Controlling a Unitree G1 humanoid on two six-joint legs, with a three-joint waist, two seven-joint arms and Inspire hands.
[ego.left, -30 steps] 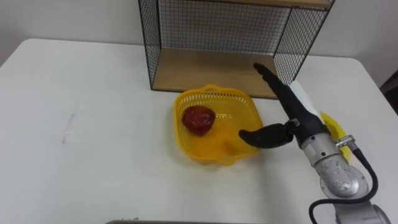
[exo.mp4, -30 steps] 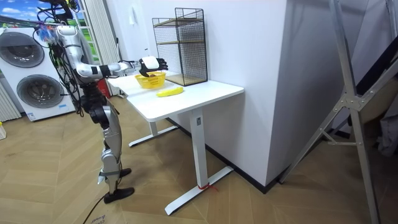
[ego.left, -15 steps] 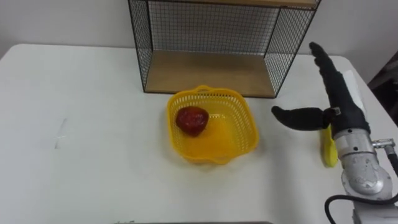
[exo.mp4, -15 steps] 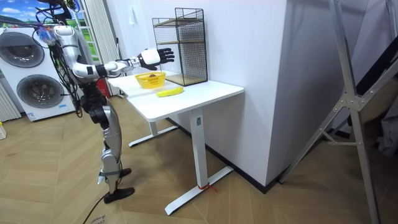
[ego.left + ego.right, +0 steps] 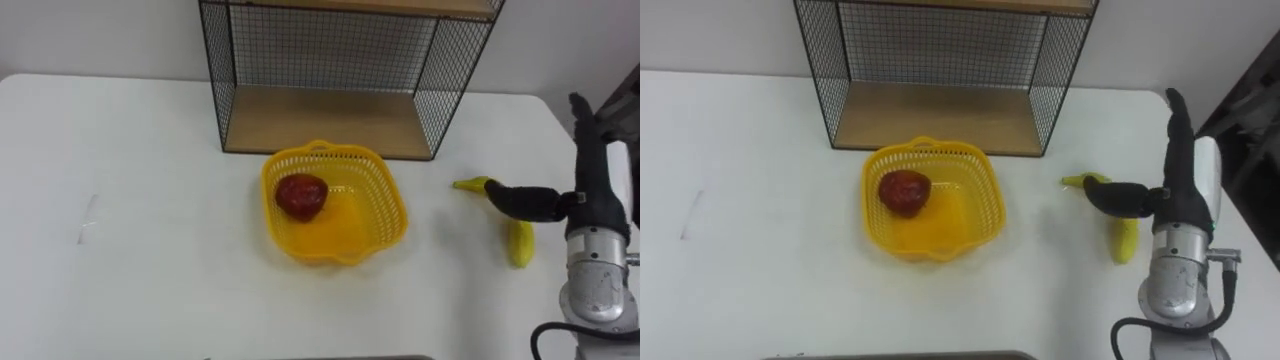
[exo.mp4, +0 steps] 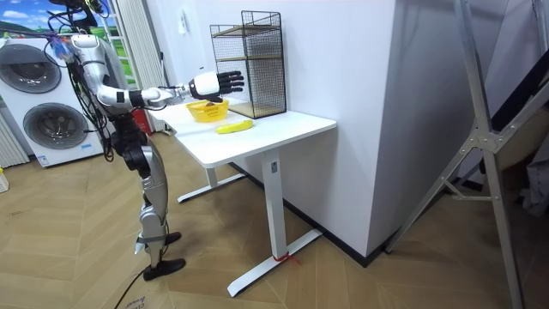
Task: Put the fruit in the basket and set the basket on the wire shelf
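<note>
Hovering at the near right, the right hand (image 5: 592,195) is open and holds nothing, over the banana (image 5: 519,243) that lies on the surface (image 5: 150,250). Further left, the red fruit (image 5: 300,196) is already in the basket (image 5: 335,255). I judge the banana and the placing of the basket on the far wire shelf (image 5: 330,115) remain.

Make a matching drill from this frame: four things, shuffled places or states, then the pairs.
Things
1. red fruit
2. banana
3. basket
4. right hand

Places or states
A. lying on the table, right of the basket
B. open, over the table's right side
C. inside the basket
D. on the table, in front of the shelf

Pairs: 1-C, 2-A, 3-D, 4-B
</note>
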